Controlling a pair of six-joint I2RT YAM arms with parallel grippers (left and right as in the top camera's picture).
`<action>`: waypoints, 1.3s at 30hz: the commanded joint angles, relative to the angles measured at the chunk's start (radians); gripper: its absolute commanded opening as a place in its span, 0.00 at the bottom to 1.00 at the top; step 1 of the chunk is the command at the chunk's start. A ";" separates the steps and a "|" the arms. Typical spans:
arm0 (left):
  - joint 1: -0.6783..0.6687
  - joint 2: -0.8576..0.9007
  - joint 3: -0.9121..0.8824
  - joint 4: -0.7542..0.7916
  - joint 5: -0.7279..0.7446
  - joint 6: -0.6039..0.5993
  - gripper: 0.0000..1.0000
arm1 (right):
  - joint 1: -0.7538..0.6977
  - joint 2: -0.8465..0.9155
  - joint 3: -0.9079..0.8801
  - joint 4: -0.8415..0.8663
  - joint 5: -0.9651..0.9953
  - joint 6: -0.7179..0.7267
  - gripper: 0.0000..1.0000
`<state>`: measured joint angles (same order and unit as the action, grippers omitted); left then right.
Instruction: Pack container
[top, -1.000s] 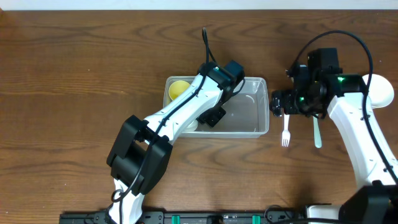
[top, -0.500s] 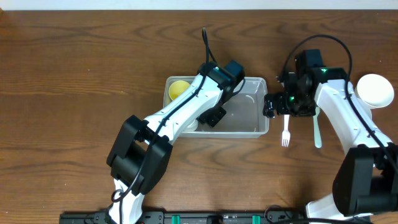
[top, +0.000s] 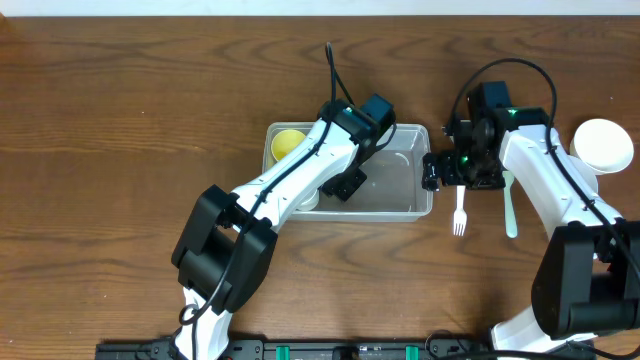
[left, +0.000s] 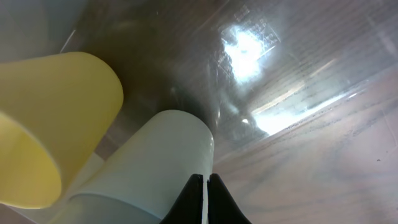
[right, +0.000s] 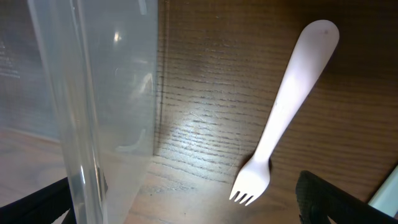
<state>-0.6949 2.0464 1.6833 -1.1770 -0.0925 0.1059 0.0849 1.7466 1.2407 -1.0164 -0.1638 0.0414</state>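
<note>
The clear container (top: 402, 180) lies at the table's middle. A yellow cup (top: 288, 142) and a white cup (top: 308, 201) stand upright at its left end. My left gripper (top: 345, 186) is inside the container, shut and empty. In the left wrist view its tips (left: 204, 190) sit just by the white cup (left: 149, 162), with the yellow cup (left: 50, 112) beside it. My right gripper (top: 441, 170) is open at the container's right end. In the right wrist view its jaws (right: 180, 202) span the container's wall (right: 81, 93) and a white fork (right: 280, 118).
The white fork (top: 459, 208) lies on the wood just right of the container. A pale spoon (top: 509, 205) lies further right. A round white bowl (top: 605, 143) stands at the far right edge.
My right arm has moved left, bringing its open gripper up to the container's right end. The left arm, cups, fork and spoon have not moved.
</note>
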 joint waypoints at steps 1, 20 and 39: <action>0.003 0.004 0.005 -0.003 0.002 0.016 0.07 | 0.014 0.006 0.013 -0.007 0.018 0.010 0.99; 0.003 0.006 -0.030 -0.091 -0.085 0.002 0.07 | 0.014 0.006 0.013 -0.007 0.018 0.005 0.99; 0.003 0.006 -0.031 0.042 0.007 0.018 0.06 | 0.014 0.006 0.013 -0.005 0.018 0.002 0.99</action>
<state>-0.6952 2.0464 1.6608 -1.1393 -0.1028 0.1093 0.0849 1.7466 1.2407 -1.0206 -0.1635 0.0414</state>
